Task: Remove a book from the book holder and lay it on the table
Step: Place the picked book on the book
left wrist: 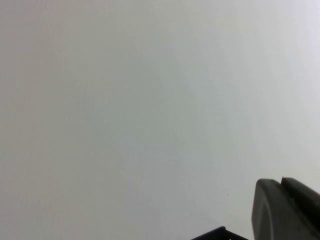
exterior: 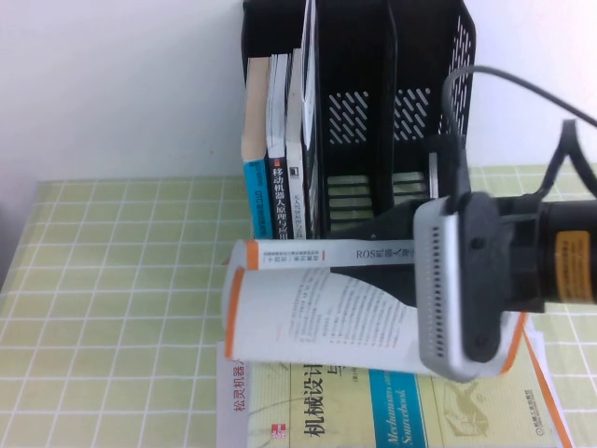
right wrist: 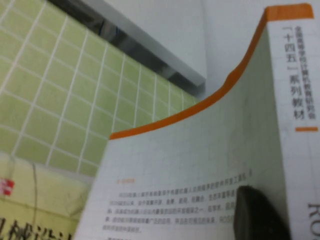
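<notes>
The table (exterior: 112,280) is the biggest thing here. It has a light green cloth with white lines that make squares.

At the back of the table stands the book holder (exterior: 392,93). It is black and tall, with slots in its walls. A few books (exterior: 276,149) stand upright at its left side. The two parts to the right of them look empty.

A pale yellow and blue book (exterior: 373,415) lies flat on the table at the front. It has big black Chinese letters on it.

The book (exterior: 317,317) is white with an orange edge. It is out of the holder. It is up in the air, just above the flat yellow book. It is turned sideways, with its spine facing up and its cover bent in a curve. The letters "ROS" show on the spine.

The right gripper (exterior: 410,252) comes in from the right side. It is closed on the middle of the white book and holds it up. In the right wrist view, one dark finger (right wrist: 260,215) presses on the printed cover.

The left gripper (left wrist: 285,210) is not in the high view. The left wrist view shows only a dark bit of it in front of a plain white wall. It is closed.
</notes>
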`<state>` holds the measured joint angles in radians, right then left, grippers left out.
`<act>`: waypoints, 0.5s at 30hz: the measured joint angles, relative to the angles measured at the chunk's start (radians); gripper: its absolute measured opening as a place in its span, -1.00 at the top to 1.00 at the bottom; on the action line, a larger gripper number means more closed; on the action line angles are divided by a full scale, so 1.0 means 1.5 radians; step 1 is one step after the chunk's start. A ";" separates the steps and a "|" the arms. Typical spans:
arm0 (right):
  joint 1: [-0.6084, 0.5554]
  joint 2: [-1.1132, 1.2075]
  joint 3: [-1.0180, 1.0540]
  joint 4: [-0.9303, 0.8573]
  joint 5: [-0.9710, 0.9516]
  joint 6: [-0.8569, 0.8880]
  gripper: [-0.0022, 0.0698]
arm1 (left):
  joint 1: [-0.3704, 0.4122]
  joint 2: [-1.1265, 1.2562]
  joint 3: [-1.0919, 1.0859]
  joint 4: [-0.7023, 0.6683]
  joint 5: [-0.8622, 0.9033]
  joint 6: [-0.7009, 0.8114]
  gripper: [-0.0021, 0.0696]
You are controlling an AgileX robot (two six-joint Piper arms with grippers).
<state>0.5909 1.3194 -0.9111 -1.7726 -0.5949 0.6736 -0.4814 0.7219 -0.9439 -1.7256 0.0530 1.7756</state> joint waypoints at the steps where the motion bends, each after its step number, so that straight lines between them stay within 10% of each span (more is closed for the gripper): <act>1: 0.000 0.010 0.000 -0.001 0.012 -0.019 0.48 | 0.000 -0.001 0.000 0.000 0.000 0.000 0.95; 15: 0.000 0.037 -0.038 0.004 0.120 -0.181 0.48 | 0.000 -0.005 0.000 0.000 -0.018 -0.003 0.95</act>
<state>0.5909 1.3743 -0.9680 -1.7668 -0.4147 0.4014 -0.4814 0.7147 -0.9439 -1.7256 0.0264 1.7716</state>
